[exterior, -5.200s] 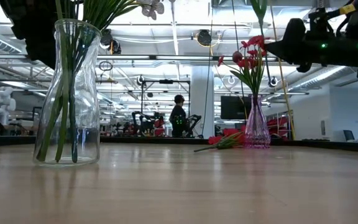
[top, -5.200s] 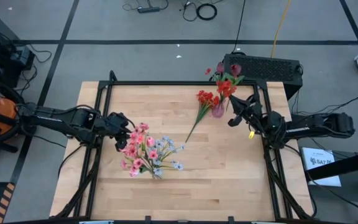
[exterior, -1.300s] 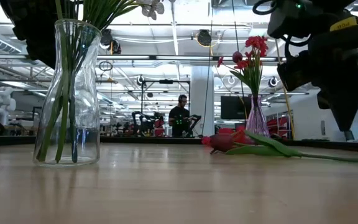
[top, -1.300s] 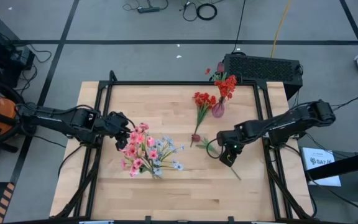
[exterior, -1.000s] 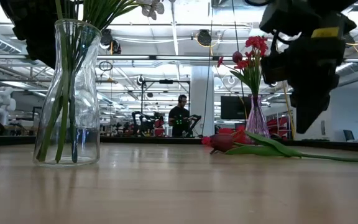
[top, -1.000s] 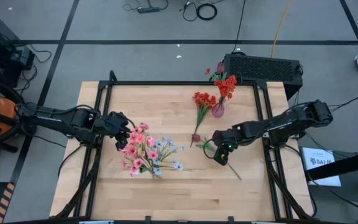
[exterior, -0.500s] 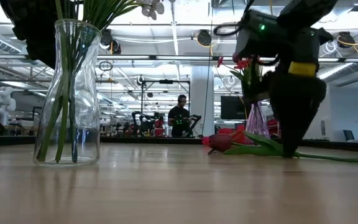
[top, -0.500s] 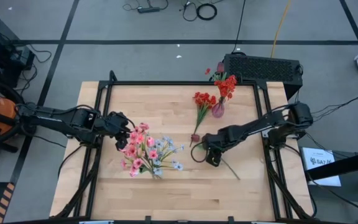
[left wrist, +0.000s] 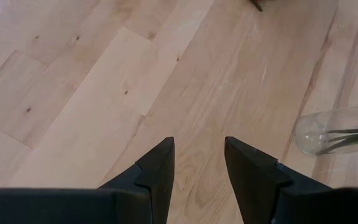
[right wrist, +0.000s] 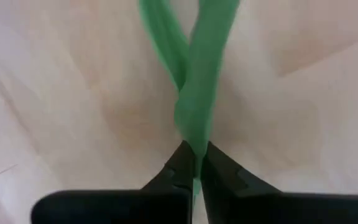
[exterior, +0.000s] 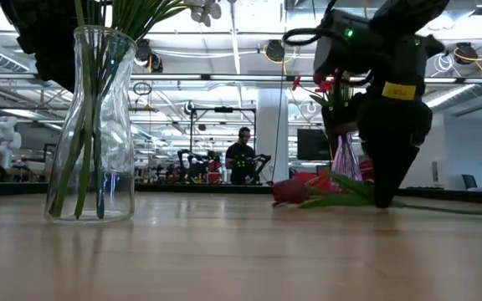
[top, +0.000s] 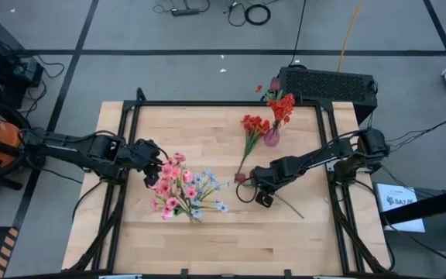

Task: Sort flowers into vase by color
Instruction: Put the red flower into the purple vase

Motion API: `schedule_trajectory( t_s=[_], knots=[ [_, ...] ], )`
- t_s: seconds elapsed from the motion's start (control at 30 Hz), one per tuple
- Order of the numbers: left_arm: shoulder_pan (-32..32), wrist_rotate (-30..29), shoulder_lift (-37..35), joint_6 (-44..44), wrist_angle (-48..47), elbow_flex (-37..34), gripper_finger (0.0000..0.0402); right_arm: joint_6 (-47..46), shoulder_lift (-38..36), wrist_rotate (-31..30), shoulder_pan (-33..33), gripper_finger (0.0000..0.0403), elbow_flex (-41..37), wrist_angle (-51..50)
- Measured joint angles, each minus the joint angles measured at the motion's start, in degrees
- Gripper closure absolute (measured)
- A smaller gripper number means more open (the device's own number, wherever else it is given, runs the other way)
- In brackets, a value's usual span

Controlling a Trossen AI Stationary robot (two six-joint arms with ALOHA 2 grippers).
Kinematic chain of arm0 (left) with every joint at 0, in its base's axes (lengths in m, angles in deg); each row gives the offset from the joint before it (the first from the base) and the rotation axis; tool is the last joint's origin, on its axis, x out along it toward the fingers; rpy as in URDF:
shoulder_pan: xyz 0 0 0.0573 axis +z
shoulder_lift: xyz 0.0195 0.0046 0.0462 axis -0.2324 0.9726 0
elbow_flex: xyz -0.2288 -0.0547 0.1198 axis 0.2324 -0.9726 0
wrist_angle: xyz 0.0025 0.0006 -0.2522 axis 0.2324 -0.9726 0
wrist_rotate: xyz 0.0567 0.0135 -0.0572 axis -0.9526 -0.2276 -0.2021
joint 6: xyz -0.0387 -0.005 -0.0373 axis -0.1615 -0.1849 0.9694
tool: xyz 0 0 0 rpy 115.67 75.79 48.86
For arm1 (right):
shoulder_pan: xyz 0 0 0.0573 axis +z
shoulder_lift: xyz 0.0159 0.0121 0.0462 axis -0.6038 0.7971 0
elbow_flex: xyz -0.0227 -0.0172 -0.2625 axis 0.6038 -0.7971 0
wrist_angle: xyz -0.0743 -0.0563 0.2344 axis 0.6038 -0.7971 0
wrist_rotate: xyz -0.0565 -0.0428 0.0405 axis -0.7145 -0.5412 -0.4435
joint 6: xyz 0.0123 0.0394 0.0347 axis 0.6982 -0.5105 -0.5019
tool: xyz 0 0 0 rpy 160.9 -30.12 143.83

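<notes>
A red tulip (top: 241,177) lies flat on the table's middle right, its green stem (top: 289,208) running toward the near right. My right gripper (top: 263,198) stands over the stem, behind the bud (exterior: 289,191), and is shut on it. A pink vase (top: 272,137) at the far right holds red flowers. A loose red spray (top: 252,128) lies beside that vase, its stem on the wood. A clear vase (exterior: 90,125) at the middle left holds pink and pale lavender sprays (top: 183,190). My left gripper (left wrist: 197,165) hovers open beside the clear vase. My right gripper pinches the tulip's green stem (right wrist: 194,134) between its two fingers, where the leaves branch off, a short way behind the bud. The fingers come from above, pointing steeply down, with the stem running out between their tips (right wrist: 180,163). The tulip lies on the table.
A black box (top: 327,84) stands past the table's far right edge. Black frame rails (top: 130,124) run along the table's edges. Bare wood lies along the near side (top: 231,240) and at the far left (top: 184,124).
My right gripper has gone down and toward the table's near edge, onto the tulip's stem, and taken hold. The tulip's bud has shifted a long way and now lies on the table. My left arm has kept still.
</notes>
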Motion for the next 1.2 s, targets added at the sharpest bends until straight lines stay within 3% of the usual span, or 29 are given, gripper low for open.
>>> schedule_trajectory(
  t_s=[0.1,0.27,0.57,0.77,0.9,1.2],
  knots=[
    [0.0,0.0,0.0,0.0,0.0,0.0,0.0254,-2.3,-5.9,-5.1,0.8,0.0399,0.1,-0.9],
    [0.0,0.0,0.0,0.0,0.0,0.0,0.0254,-5.3,-18.0,-19.8,4.1,0.04,0.2,-2.6],
    [0.0,0.0,0.0,0.0,0.0,0.0,0.0254,-5.7,-35.4,-66.3,10.7,0.0402,0.2,-3.7],
    [0.0,0.0,0.0,0.0,0.1,0.0,0.0254,-3.3,-38.1,-86.8,10.2,0.0402,0.2,-4.0],
    [0.0,0.0,0.0,0.0,0.1,0.0,0.0254,-8.2,-37.8,-89.7,8.5,0.0403,0.2,-8.8],
    [0.0,0.0,0.0,-0.1,0.1,0.0,0.0254,-46.2,-38.0,-89.9,7.0,0.0403,-3.8,-30.9]
  ],
)
